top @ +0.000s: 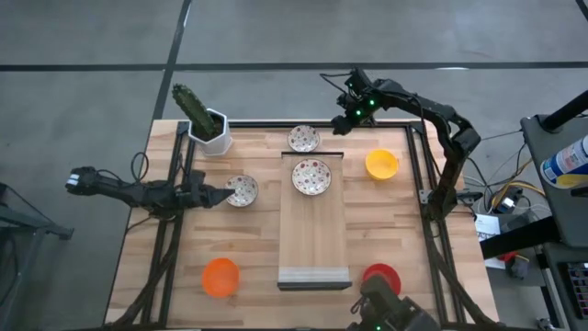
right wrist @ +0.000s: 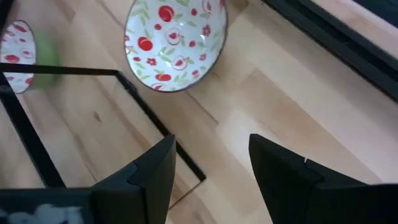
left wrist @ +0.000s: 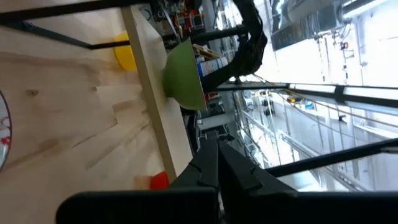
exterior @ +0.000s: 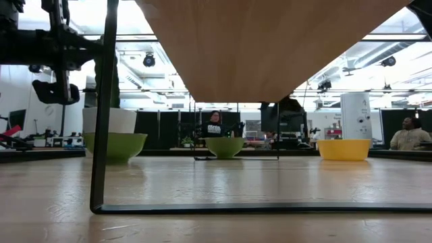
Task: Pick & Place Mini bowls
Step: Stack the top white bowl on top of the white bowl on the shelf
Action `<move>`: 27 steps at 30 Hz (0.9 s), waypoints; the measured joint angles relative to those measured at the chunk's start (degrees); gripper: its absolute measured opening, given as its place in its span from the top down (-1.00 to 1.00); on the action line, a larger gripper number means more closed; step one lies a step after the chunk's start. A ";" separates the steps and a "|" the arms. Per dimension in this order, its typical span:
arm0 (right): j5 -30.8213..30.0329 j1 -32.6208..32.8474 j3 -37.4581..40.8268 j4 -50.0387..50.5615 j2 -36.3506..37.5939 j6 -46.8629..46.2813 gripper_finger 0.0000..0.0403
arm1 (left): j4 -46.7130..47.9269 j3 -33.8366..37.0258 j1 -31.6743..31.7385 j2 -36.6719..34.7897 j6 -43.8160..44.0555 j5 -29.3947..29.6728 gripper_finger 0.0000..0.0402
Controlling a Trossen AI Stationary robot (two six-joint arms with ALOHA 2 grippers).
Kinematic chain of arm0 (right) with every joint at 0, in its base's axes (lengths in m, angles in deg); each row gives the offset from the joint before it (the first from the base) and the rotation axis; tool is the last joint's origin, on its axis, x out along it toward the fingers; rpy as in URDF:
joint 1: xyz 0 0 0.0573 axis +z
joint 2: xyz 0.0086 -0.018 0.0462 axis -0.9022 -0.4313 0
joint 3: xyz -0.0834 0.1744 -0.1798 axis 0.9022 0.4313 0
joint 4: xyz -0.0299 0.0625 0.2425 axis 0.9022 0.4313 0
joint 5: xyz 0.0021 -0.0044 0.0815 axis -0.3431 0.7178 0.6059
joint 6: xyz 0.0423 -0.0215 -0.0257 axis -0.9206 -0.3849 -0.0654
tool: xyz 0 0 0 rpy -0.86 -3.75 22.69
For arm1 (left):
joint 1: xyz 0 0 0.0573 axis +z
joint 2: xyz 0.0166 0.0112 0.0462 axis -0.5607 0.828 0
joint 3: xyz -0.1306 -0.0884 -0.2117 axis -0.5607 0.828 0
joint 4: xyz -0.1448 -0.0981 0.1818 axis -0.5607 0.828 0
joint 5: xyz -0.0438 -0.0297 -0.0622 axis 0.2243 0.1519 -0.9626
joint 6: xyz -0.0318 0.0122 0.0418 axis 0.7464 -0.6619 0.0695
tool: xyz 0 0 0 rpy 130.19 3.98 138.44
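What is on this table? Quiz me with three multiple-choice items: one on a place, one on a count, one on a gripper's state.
1. The bowl on the wooden board is: A speckled white; B blue; C black.
2. Speckled bowls in the high view: A one; B three; C five.
3. The right gripper is: A open and empty; B shut on a spoon; C shut on a cup.
Answers:
1 A: the board speckled bowl sits at the board's far end.
2 B: add the far speckled bowl and the left speckled bowl by the left gripper.
3 A: its wrist view shows a wide bare gap.
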 joint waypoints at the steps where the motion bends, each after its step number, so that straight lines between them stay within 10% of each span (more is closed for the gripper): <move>1: 0.48 -0.02 0.93 -1.46 0.00 -0.20 0.00 | -0.01 0.00 -0.01 0.00 0.03 0.71 0.99; 27: 3.82 -0.02 12.93 -19.82 0.00 -3.38 0.00 | -0.02 0.00 0.00 0.00 4.22 4.92 0.99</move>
